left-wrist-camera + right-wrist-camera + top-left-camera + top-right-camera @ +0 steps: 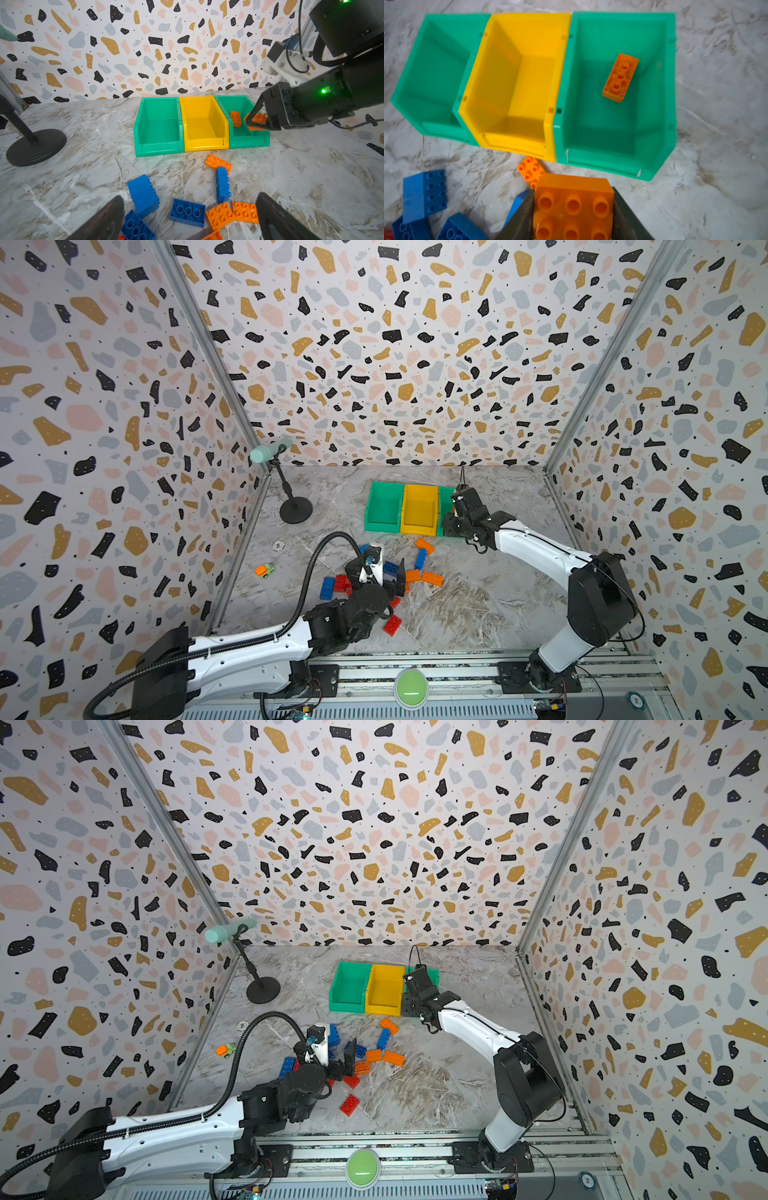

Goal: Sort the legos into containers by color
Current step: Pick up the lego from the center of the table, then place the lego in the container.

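Clamps an orange brick (573, 205) in the right end effector (256, 121) over the green bin (654, 164), where another orange brick (620, 78) lies inside: groups that colour together. Holds the left end effector (191, 217) wide above loose bricks (430, 578) on the bench (478, 614), likely readying a pick.

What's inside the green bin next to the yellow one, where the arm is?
One orange brick lies inside the green bin. The right gripper holds a second orange brick nearby. In both top views the arm hides most of it.
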{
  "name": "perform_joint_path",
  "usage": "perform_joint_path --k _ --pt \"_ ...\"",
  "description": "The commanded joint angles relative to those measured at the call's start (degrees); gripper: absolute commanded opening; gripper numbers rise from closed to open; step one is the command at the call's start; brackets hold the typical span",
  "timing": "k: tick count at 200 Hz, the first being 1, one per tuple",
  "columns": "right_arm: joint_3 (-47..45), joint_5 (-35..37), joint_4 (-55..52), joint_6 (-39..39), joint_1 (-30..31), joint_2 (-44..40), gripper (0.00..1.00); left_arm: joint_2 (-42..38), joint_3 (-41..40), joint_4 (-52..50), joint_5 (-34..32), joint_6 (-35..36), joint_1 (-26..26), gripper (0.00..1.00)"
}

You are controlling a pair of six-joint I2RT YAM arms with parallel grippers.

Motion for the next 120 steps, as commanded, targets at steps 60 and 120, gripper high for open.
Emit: perform_joint_path --k 60,120 --pt "12.5 -3.97 -0.23 -5.5 -7.25 12.38 0.54 -0.44 1.7 2.31 -2.25 1.34 0.22 1.0" --pt "17.36 -4.35 -2.52 -7.07 -7.47 14.06 0.75 1.41 3.1 2.81 -4.82 3.01 0.27 1.0"
